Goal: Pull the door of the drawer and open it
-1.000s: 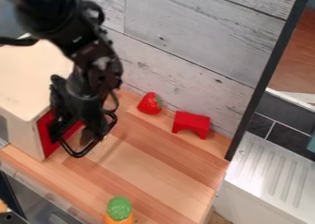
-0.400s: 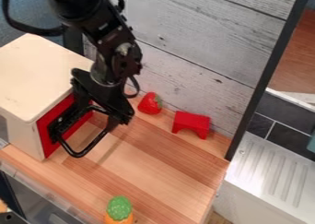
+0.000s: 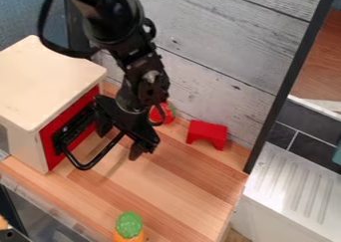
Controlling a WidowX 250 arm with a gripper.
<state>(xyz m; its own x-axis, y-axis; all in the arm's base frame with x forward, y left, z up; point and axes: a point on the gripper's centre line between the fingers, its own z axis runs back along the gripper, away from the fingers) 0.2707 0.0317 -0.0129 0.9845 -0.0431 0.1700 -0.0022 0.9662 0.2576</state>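
A grey plank wall [image 3: 220, 47] rose behind the wooden counter [image 3: 166, 186]. At the left sat a white box [image 3: 50, 81] with the drawer [image 3: 50, 154] in its side, its red front seemingly flush. The gripper [image 3: 118, 145] hung by the black handle [image 3: 84, 167], fingers spread, grasping nothing. A strawberry [image 3: 166, 114] and red block [image 3: 207, 132] lay farther right; a green-topped toy [image 3: 129, 225] stood near.
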